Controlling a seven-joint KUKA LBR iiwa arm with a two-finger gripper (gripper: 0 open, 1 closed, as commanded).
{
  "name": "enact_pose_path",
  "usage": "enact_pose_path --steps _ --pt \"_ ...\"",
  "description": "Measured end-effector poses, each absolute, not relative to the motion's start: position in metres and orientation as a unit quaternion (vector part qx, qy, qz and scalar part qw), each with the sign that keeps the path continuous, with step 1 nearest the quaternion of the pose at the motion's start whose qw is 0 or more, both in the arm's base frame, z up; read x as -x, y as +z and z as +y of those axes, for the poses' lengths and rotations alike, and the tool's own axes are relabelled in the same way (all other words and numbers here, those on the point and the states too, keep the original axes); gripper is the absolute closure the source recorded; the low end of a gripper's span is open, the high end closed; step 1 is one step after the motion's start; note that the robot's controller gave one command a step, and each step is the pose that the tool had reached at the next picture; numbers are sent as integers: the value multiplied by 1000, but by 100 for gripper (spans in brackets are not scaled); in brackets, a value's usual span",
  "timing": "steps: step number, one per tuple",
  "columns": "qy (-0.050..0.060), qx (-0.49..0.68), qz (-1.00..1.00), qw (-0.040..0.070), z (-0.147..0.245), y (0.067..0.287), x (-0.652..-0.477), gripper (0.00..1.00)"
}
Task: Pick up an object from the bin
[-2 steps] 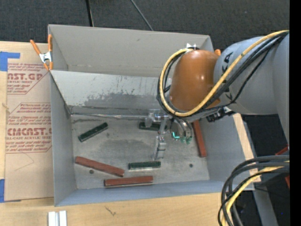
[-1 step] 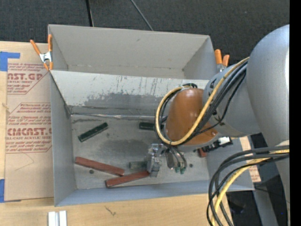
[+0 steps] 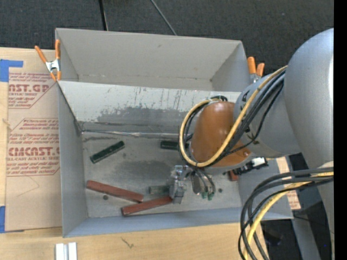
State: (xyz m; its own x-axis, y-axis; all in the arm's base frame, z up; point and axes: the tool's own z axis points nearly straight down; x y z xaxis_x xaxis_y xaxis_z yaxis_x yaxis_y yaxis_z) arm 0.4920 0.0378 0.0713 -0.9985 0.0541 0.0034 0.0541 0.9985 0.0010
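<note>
- Camera view, setting: a grey metal bin was seen from above and somewhat from one side. Its floor was scuffed and carried a few loose things, well spread out.
- Camera view, robot: the arm reached in from the right. An orange cover sat at its wrist, and yellow and black cables looped round that cover.
- Camera view, tool: the gripper hung low over the front right part of the floor, below the orange cover. Whether the tool stood apart or together could not be told, because its grey metal parts overlapped from this angle. Nothing could be seen clamped in it.
- Camera view, the task's thing: a long reddish-brown stick lay flat near the front wall, slanting up toward the right. Its right end lay at the gripper's left side; whether the two touched could not be told.
- Camera view, nearest neighbour: a small dark piece lay just left of the gripper and just above that stick.
- Camera view, other things: a second reddish-brown stick lay further left, slanting the other way, its right end near the first stick. A dark green flat bar lay tilted toward the left rear, well apart from the gripper. A short dark bar lay toward the rear of the floor, just left of the cable loop.
</note>
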Motion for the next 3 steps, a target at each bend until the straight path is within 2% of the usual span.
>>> enact_pose_path --steps 1,2,3 --pt "0 32 -999 4 37 117 -487 100" --pt "0 47 -999 2 59 179 -504 100" --pt "0 31 -1000 -1 34 243 -514 100"
